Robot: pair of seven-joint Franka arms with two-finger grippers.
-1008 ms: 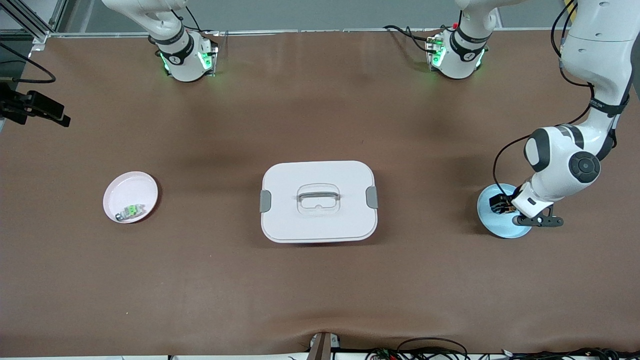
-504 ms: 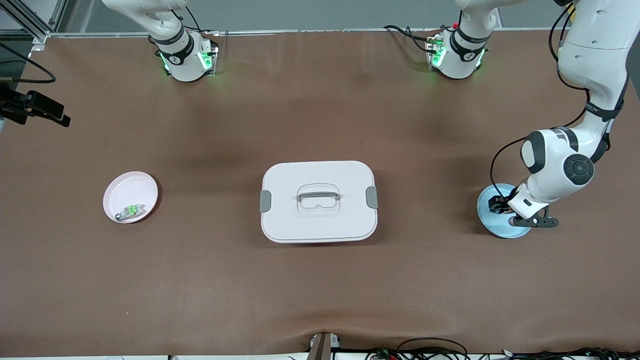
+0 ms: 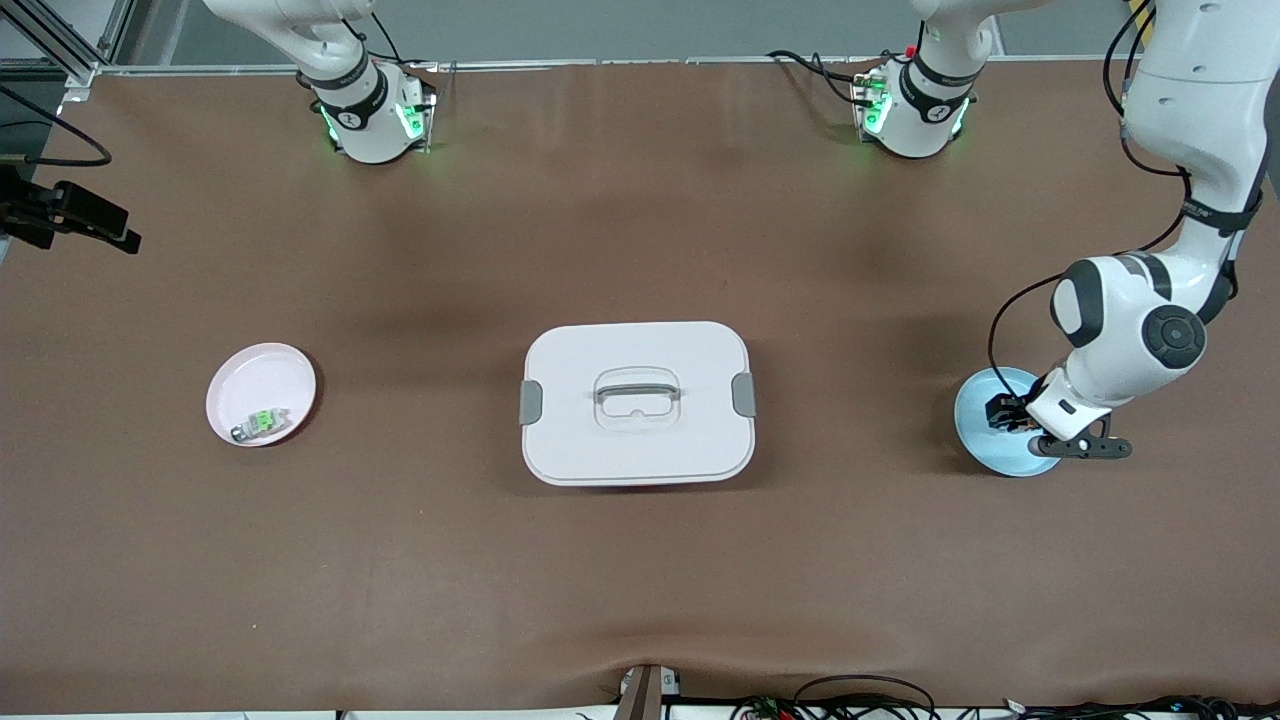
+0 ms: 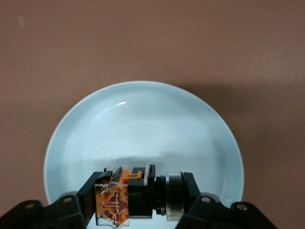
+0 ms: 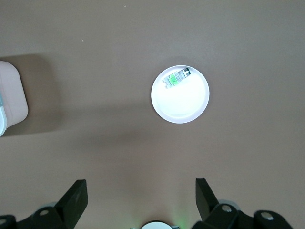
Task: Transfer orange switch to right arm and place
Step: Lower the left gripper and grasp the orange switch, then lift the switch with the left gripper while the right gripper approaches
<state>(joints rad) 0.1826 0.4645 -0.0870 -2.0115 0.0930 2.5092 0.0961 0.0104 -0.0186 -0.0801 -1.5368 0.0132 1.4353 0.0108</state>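
Note:
The orange switch [image 4: 127, 196], a dark body with an orange end and a round cap, is clamped end to end between the fingers of my left gripper [image 4: 140, 195]. That gripper [image 3: 1005, 413] is down at the light blue plate [image 3: 983, 440] at the left arm's end of the table. I cannot tell whether the switch still touches the plate [image 4: 143, 119]. My right gripper [image 5: 141, 200] is open with nothing between its fingers. It hangs high above the table near the pink plate [image 5: 183, 102] and shows at the left edge of the front view.
A white lidded box [image 3: 636, 440] with a grey handle sits mid-table. The pink plate [image 3: 255, 380] at the right arm's end holds a small green-and-grey switch [image 3: 260, 424]. Brown mat covers the table.
The left gripper has shut on the orange switch at the blue plate. Its wrist dipped slightly and came back. The right arm has not moved.

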